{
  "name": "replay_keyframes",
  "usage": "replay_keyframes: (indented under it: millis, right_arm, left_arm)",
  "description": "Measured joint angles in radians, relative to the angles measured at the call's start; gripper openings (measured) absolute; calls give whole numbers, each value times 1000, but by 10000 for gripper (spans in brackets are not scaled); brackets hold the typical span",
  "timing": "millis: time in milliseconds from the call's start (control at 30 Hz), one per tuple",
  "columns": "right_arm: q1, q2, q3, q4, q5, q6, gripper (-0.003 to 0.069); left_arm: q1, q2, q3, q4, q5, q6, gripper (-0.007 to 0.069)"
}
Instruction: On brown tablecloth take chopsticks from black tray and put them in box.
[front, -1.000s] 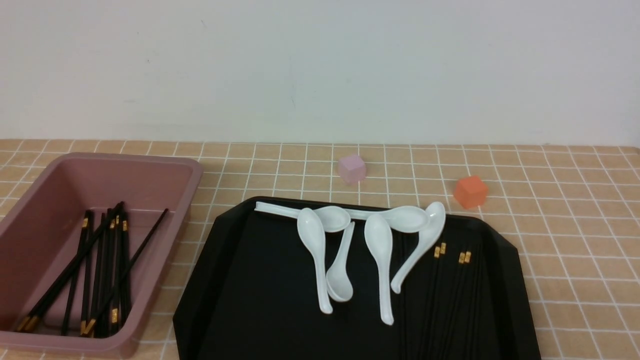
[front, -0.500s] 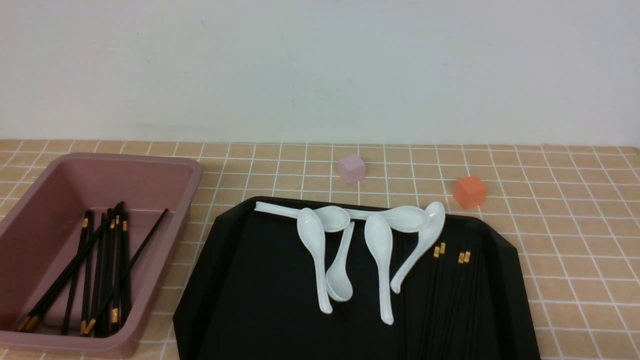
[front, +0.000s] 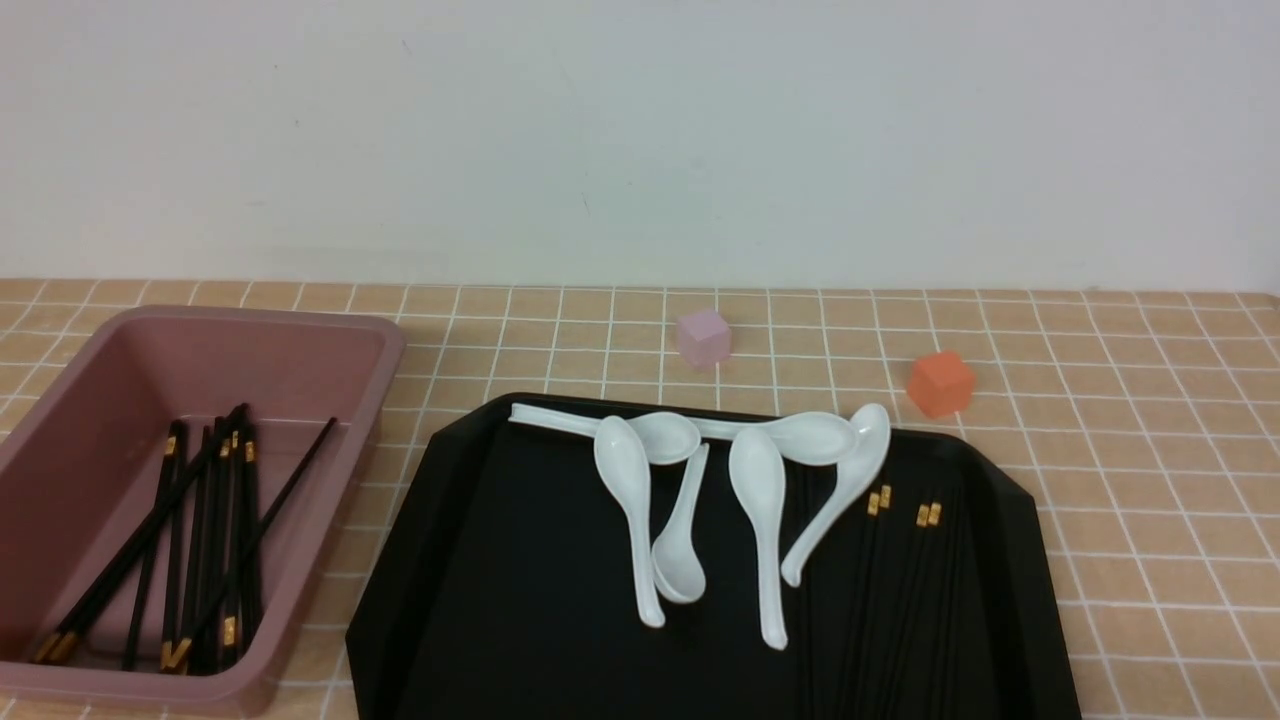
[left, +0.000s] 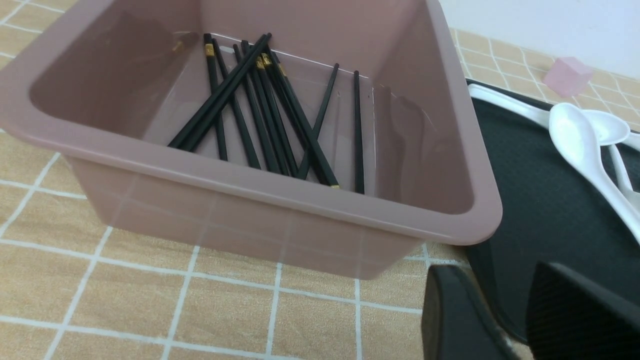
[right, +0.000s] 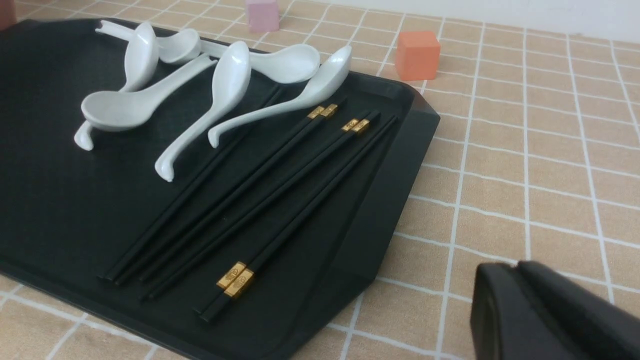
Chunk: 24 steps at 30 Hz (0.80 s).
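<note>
A slip or a disturbed white spoon may be expected, because the glossy, thin black chopsticks lie flat and packed together on the black tray, some under the ceramic handles. More sticks are already seen in the smooth dusty-pink box on the gridded brown tablecloth. The left hand is held apart and empty; the right hand is nearly shut.

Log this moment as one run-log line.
phase: between picks | chopsticks: some left on tray | box: holds chopsticks | left tool: open, empty | right tool: empty
</note>
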Motion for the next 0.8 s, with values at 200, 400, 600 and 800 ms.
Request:
replay_keyframes:
  millis: [200,400,600,800]
  right_arm:
    - [0,0,0,0,0,0,67]
    - [0,0,0,0,0,0,76]
    - [0,0,-1,0,0,0,83]
    - [0,0,-1,0,0,0,94]
  left_arm:
    - [0,0,0,0,0,0,238]
    - [0,0,0,0,0,0,239]
    - [0,0,0,0,0,0,239]
    - [0,0,0,0,0,0,239]
